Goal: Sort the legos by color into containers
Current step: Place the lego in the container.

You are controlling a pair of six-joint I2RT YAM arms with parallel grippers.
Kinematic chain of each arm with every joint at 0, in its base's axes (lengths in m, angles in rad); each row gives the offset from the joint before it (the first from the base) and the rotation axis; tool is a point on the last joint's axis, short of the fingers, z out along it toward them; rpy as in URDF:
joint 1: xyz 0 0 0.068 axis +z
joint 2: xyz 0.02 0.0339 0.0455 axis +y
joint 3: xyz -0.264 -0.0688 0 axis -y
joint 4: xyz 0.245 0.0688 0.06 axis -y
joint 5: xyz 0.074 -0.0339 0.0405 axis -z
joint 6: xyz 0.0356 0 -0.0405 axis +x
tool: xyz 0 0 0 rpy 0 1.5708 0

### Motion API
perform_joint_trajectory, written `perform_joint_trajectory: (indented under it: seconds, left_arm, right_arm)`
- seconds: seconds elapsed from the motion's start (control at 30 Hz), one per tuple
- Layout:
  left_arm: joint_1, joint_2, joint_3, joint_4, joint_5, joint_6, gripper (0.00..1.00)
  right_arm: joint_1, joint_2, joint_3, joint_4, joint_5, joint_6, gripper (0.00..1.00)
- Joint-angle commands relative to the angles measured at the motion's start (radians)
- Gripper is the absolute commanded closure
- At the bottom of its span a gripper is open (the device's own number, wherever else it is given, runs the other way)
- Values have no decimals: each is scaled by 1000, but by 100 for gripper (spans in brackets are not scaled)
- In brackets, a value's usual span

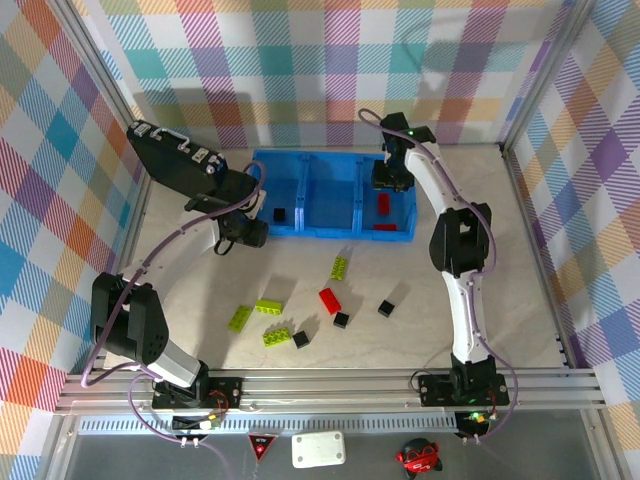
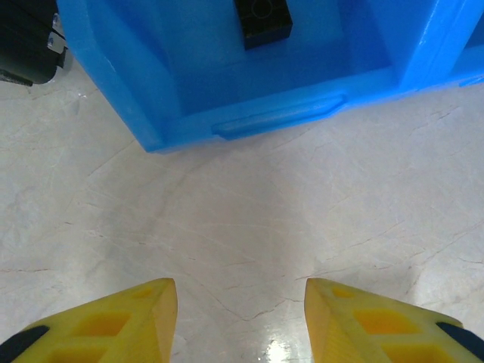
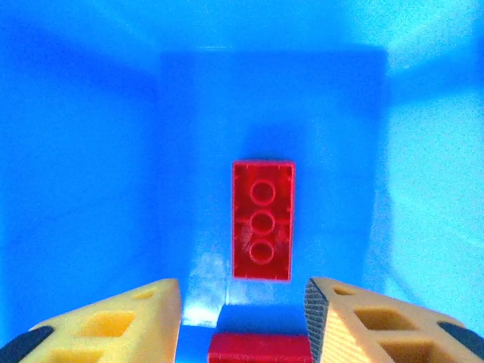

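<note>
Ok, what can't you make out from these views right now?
Top view: the right arm covers the far end of the bin's right compartment, so its contents are unsure.
Right wrist view: the nearer red brick is cut off by the bottom edge.
Left wrist view: the black brick is cut off by the top edge.
Top view: the loose bricks have studs too small to count.
</note>
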Motion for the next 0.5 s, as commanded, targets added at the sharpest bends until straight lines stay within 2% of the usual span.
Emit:
perform_joint_trajectory:
  seconds: [0.0, 0.13, 0.47]
  left_arm:
    - [-16, -23, 5, 0, -27, -22, 52]
    - [-46, -32, 19, -8, -62, -37, 52]
    - [-83, -18, 74, -75, -56, -103, 52]
  right_arm:
    - [1, -68, -54, -31, -32, 16, 52]
    - [11, -136, -123, -38, -41, 32, 52]
    - [54, -342, -356, 12, -57, 71, 52]
